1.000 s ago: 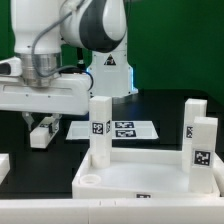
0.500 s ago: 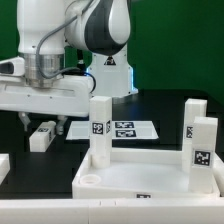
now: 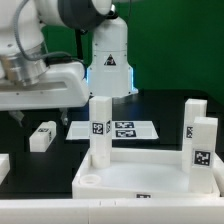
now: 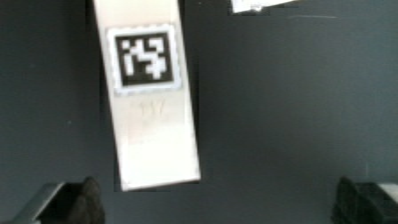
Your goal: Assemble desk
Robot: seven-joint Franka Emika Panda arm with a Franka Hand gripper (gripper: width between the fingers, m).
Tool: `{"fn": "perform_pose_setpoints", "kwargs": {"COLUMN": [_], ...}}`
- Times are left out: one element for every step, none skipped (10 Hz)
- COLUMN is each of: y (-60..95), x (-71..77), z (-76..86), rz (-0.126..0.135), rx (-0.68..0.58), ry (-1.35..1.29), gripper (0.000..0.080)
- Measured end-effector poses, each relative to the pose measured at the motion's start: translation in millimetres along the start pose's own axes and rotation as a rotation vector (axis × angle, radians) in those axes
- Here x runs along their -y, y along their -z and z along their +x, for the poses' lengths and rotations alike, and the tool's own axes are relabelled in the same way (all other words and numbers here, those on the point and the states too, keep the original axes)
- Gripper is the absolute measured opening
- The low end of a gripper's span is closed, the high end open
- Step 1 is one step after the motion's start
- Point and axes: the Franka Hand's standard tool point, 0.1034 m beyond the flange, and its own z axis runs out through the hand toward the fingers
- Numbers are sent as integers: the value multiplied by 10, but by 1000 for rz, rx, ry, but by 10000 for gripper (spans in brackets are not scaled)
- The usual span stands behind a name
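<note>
The hand (image 4: 222, 203) is released, fingers spread wide, above a loose white leg (image 4: 151, 100) lying on the black tabletop (image 4: 302, 110).

Bright, even light in both views; arm (image 3: 45, 45) slightly motion-blurred, wrist view soft, dim.

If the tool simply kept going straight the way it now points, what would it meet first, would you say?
Most likely the loose leg lying flat on the dark table. The open tool looks down at it at a slight tilt, fingertips apart; how high it hangs above is unclear.
</note>
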Motion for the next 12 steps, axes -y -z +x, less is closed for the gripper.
{"fn": "perform_pose_setpoints", "kwargs": {"y": [-21, -70, -77, -89, -102, -73, -82, -102, -119, -126, -136, -197], "x": [11, 69, 73, 49, 18, -63, -135, -146, -146, -153, -158, -205], "z": [46, -9, -32, 2, -73, -61, 14, 4, -22, -4, -58, -130], "rz": [-18, -16, 0, 4, 33, 49, 41, 45, 50, 47, 60, 74], "rx": [65, 117, 179, 214, 318, 423, 484, 526, 564, 557, 586, 663], "ry": [-7, -7, -11, -15, -18, -29, -32, -36, -41, -40, -60, -115], "gripper": [648, 648, 648, 648, 648, 648, 648, 648, 648, 648, 648, 648]}}
